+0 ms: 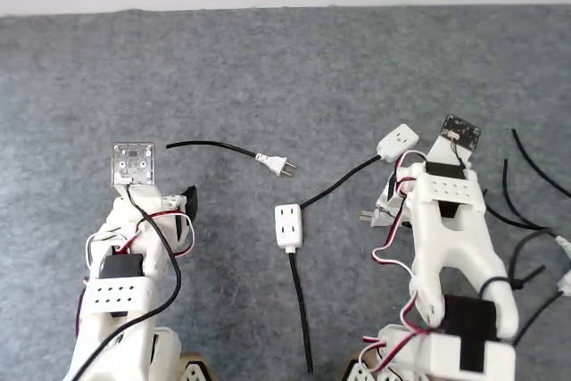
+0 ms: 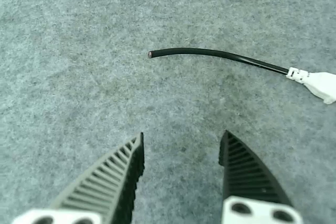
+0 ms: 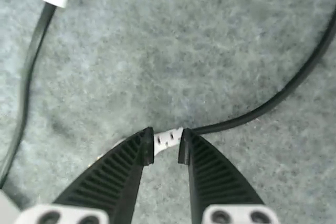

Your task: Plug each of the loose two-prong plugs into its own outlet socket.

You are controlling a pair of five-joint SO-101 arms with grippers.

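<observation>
Right tool [image 3: 167, 141] is clamped on a white plug [image 3: 168, 137]; left tool [image 2: 181, 141] hangs with its fingers apart over the grey counter [image 1: 294, 69].

The gripped plug [image 1: 368, 216] sits low by the counter, prongs toward the socket block [image 1: 287, 225], which lies in the middle between the two arms and apart from the plug. Its black cord [image 3: 278, 98] curves away to the side. Just ahead of the left tool lies the cut end of another black cord [image 2: 210, 53], running out to the second plug [image 1: 277, 165], loose on the counter beyond the socket block. A white block [image 1: 397, 142] lies near the right arm's front.
</observation>
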